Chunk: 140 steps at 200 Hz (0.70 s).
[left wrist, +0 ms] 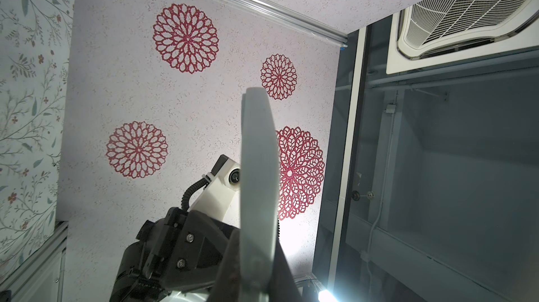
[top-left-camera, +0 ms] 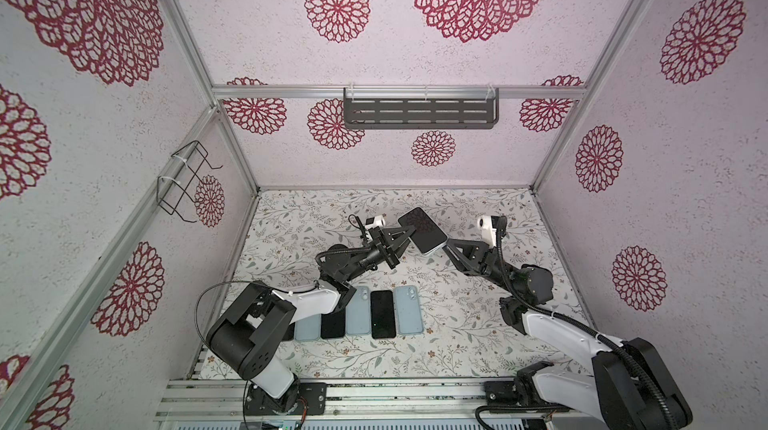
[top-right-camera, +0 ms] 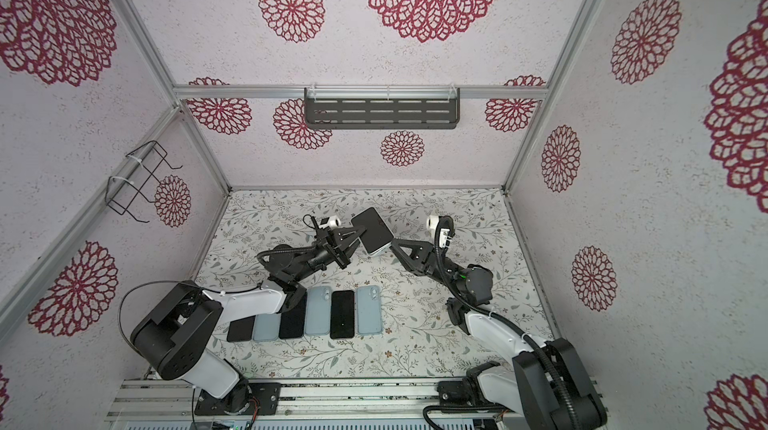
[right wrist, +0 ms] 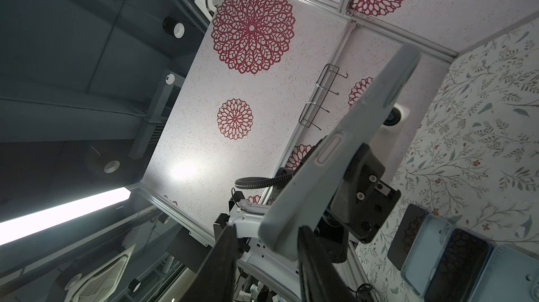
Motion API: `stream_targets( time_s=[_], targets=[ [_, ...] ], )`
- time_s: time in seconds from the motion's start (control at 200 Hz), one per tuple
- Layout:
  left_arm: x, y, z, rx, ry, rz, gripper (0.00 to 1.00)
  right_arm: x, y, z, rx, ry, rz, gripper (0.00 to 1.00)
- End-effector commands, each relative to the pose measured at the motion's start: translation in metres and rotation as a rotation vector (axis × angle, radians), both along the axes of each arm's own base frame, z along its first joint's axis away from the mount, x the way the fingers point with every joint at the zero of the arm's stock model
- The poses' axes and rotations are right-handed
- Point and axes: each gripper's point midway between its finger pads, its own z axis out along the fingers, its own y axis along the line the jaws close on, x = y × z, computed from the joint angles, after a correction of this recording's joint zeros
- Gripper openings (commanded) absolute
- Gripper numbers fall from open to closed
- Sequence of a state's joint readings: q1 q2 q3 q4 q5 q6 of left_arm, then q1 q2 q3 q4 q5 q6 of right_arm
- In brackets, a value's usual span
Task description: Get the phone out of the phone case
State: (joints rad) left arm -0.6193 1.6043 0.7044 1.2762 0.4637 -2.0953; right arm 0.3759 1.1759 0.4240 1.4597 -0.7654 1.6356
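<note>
The phone (top-left-camera: 422, 229), dark screen up, sits in its pale grey-blue phone case (top-left-camera: 429, 253) and hangs tilted above the table's far middle in both top views (top-right-camera: 371, 229). My left gripper (top-left-camera: 409, 237) is shut on the case's long edge; in the left wrist view the case (left wrist: 258, 169) stands edge-on between the fingers (left wrist: 281, 265). My right gripper (top-left-camera: 447, 247) is open around the case's near corner. In the right wrist view the case (right wrist: 335, 166) lies against one finger (right wrist: 306, 245), with a gap to the other.
A row of several black phones (top-left-camera: 382, 314) and pale-blue cases (top-left-camera: 409, 309) lies on the floral table near the front, partly under my left arm. A wire rack (top-left-camera: 185, 183) hangs on the left wall and a grey shelf (top-left-camera: 419, 113) on the back wall.
</note>
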Motion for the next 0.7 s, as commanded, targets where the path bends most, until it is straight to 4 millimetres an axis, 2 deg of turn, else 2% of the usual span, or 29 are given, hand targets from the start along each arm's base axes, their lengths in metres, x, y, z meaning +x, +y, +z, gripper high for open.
stream_targets(
  time_s=[0.0, 0.25, 0.696],
  targets=[
    [-0.0133, 0.0073, 0.0363, -0.073, -0.064, -0.022, 0.00, -0.0096, -0.0008, 0.0180, 0.021, -0.067, 0.019, 0.38],
    [-0.0147, 0.0073, 0.0361, -0.055, -0.070, -0.026, 0.00, -0.0026, -0.0006, 0.0173, 0.037, -0.034, 0.025, 0.39],
    [-0.0122, 0.0057, 0.0312, -0.026, -0.064, -0.022, 0.00, -0.0026, 0.0011, 0.0222, 0.031, -0.038, 0.034, 0.40]
  ],
)
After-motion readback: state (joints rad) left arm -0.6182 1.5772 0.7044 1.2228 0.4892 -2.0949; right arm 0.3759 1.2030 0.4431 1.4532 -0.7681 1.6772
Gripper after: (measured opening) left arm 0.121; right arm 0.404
